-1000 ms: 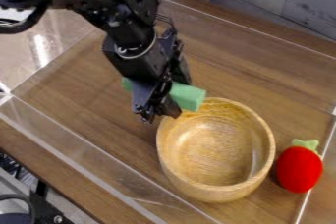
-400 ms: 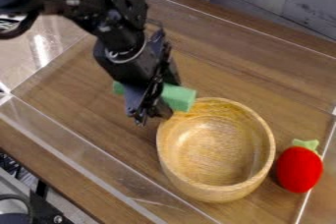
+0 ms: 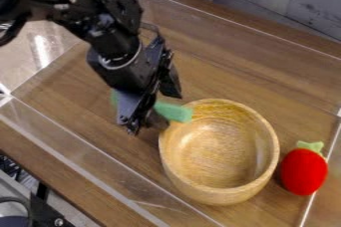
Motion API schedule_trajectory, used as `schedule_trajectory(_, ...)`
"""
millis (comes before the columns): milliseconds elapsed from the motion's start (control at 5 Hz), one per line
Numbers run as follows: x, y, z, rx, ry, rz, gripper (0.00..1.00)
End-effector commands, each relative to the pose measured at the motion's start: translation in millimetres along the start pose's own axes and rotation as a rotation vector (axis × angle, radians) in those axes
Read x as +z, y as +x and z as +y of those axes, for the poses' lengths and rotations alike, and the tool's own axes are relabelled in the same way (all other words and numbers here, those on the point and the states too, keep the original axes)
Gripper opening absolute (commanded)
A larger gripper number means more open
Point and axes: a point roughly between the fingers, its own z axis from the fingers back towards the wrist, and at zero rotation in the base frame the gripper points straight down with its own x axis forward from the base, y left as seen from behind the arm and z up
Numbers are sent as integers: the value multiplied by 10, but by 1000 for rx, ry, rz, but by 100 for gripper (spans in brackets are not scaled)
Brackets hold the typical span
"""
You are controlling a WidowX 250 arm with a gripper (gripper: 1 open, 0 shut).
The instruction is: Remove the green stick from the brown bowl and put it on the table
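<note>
The gripper [image 3: 144, 109] points steeply down at the table [image 3: 74, 112] just left of the brown bowl [image 3: 218, 149], and its dark fingers [image 3: 134, 114] stand spread apart, released rather than clamped. The green stick [image 3: 172, 113] lies right at them, mostly outside the bowl; its right end reaches over the bowl's upper-left rim, and whether it leans on the bowl cannot be told from this angle. Whether a finger touches the stick is also unclear, since the black hand covers its middle, and its left end shows past the hand's left side. Above the fingers the bulky black wrist and arm [image 3: 114, 42] slant up toward the upper left corner. The bowl shows its bare grain inside. To the right of the bowl, near the clear acrylic wall [image 3: 80, 161], stands a red strawberry toy [image 3: 302, 170] with a green top, close to the bowl's rim but apart from it.
</note>
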Motion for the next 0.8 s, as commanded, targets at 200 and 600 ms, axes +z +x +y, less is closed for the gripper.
schedule_trajectory(200, 136, 20, 37, 37, -26, 8, 100)
schedule_trajectory(600, 315, -12, 13, 193, -65, -24, 100)
